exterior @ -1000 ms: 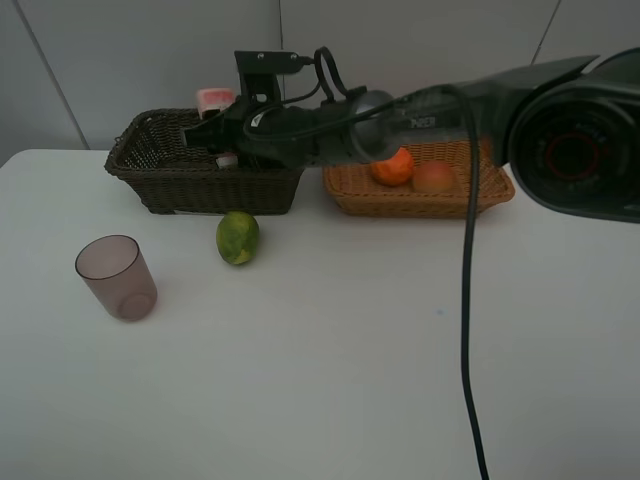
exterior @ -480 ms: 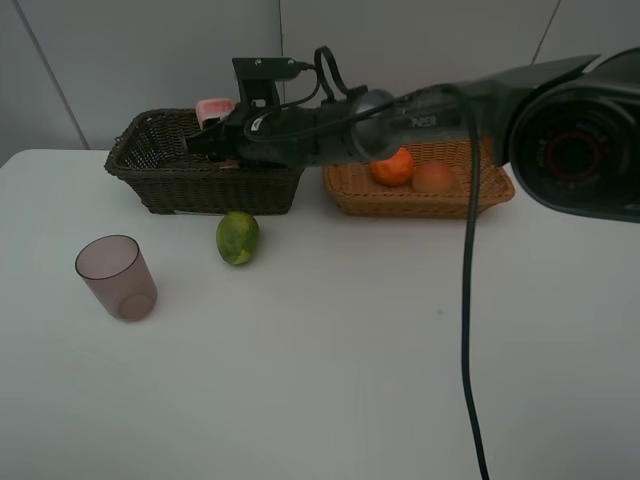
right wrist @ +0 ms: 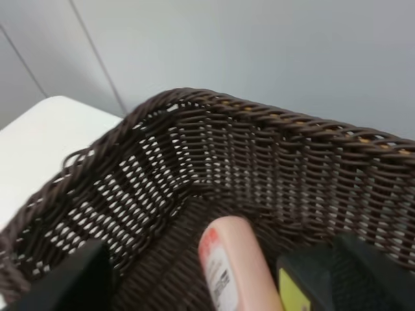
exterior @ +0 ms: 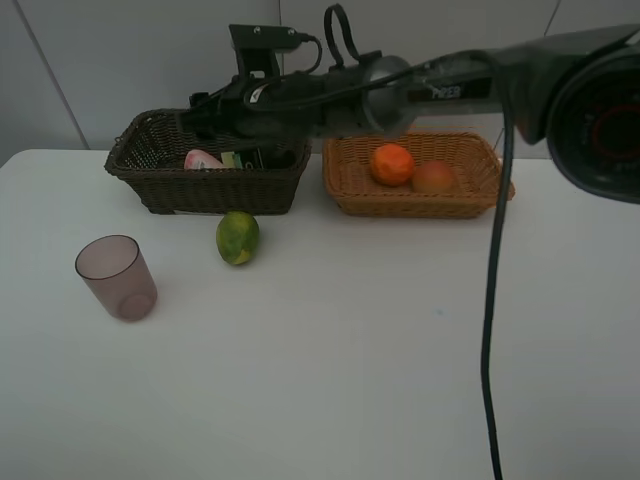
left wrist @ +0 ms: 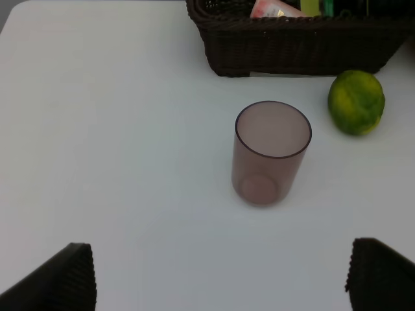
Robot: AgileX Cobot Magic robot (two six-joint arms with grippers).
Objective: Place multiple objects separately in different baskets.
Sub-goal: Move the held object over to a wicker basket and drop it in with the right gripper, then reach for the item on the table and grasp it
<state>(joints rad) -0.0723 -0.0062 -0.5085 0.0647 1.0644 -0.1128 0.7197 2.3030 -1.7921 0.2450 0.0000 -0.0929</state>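
Now the right jaws stand apart above the pink bottle [right wrist: 227,265] in the dark wicker basket [exterior: 200,190] (left jaws apart too); a low retreat could snag its rim.

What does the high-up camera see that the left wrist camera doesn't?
Only the high camera: the tan basket holding the orange and the peach, and the right arm reaching over the dark basket.
Only the left wrist camera: the left gripper, jaws wide apart, holding nothing.
Both: the cup standing upright on the table, the green fruit near it, the dark basket, and the pink bottle lying inside that basket.
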